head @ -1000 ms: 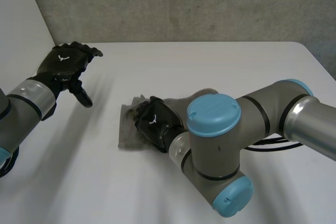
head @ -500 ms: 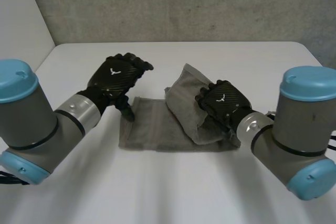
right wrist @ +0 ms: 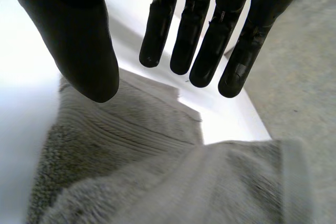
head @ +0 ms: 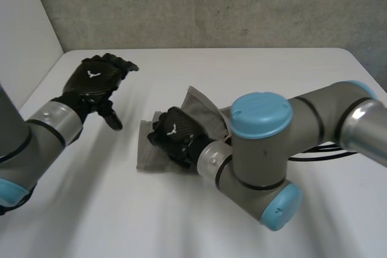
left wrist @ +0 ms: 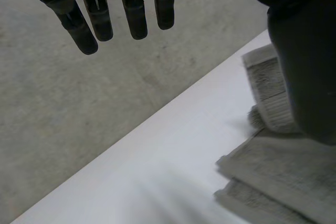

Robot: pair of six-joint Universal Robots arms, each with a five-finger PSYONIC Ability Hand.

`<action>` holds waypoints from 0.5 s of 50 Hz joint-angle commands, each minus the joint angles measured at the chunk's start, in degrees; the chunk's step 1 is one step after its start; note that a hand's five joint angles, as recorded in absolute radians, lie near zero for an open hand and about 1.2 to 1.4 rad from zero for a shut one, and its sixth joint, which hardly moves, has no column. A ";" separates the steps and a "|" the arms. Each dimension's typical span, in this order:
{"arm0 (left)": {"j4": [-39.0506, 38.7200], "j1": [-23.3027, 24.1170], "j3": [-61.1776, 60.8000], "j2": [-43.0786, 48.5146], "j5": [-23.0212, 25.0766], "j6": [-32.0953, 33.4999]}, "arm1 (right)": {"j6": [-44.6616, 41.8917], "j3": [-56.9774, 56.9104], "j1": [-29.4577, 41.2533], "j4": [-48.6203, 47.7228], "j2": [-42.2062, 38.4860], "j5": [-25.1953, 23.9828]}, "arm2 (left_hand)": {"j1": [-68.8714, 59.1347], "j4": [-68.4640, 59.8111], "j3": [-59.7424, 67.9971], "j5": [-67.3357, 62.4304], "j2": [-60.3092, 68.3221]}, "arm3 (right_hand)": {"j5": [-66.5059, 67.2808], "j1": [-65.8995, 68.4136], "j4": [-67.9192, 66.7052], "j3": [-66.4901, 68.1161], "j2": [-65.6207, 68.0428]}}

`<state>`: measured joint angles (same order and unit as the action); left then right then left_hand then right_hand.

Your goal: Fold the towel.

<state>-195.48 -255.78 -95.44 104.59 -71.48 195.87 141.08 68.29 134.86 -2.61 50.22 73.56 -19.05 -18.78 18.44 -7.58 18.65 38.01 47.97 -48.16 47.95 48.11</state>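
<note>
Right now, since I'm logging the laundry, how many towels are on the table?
1. The grey towel lies in the middle of the table, partly folded over, under the right robot hand. The right arm covers part of it, so another could be hidden there.

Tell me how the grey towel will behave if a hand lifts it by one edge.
Probably floppy: the towel lies in soft layers, with one flap raised and creased beside the right hand. Its ribbed pile, seen in the right wrist view, should catch rather than slip. Pushed, it would likely bunch up, not slide whole.
</note>
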 commanded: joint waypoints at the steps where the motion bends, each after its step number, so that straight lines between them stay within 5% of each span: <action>1: 0.02 -4.72 -2.65 -2.90 0.56 0.13 | -4.32 -3.69 1.81 5.69 -2.23 -0.35 | 0.93 0.66 -0.32 -0.54 -0.53 | -38.01 -37.97 38.16 -37.95 -38.11; 6: 0.02 -5.25 -2.56 -3.07 3.71 -0.22 | 0.06 -4.65 0.94 6.04 3.64 1.50 | 0.77 0.50 -0.15 -0.71 -0.36 | -38.01 -37.97 38.16 -37.95 -38.11; 12: -0.16 -1.74 -0.80 -3.51 5.30 -5.06 | 7.54 -2.46 -7.94 7.27 10.16 9.85 | 0.60 0.33 0.02 -0.88 -0.19 | -38.01 -37.97 38.16 -37.95 -38.11; 17: -0.51 4.75 4.37 -2.46 5.39 -11.20 | 12.54 3.59 -15.66 8.76 14.28 18.27 | 0.43 0.16 0.19 -1.05 -0.02 | -38.01 -37.97 38.16 -37.95 -38.11; 20: -0.51 6.44 6.14 -1.23 5.39 -12.00 | 13.17 6.16 -17.70 8.32 15.88 19.17 | 0.26 -0.01 0.35 -1.22 0.14 | -38.01 -37.97 38.16 -37.95 -38.11; 25: 0.71 16.43 16.75 9.12 5.04 -13.23 | 14.40 15.54 -23.58 4.65 19.48 19.17 | -0.08 -0.35 0.69 -1.55 0.48 | -38.01 -37.97 38.16 -37.95 -38.11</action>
<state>-195.79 -248.63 -88.57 104.56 -66.05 184.00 154.42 74.86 116.90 5.46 66.56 92.29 -19.06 -18.87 18.56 -8.36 18.82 3.34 13.08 -14.27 13.83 13.81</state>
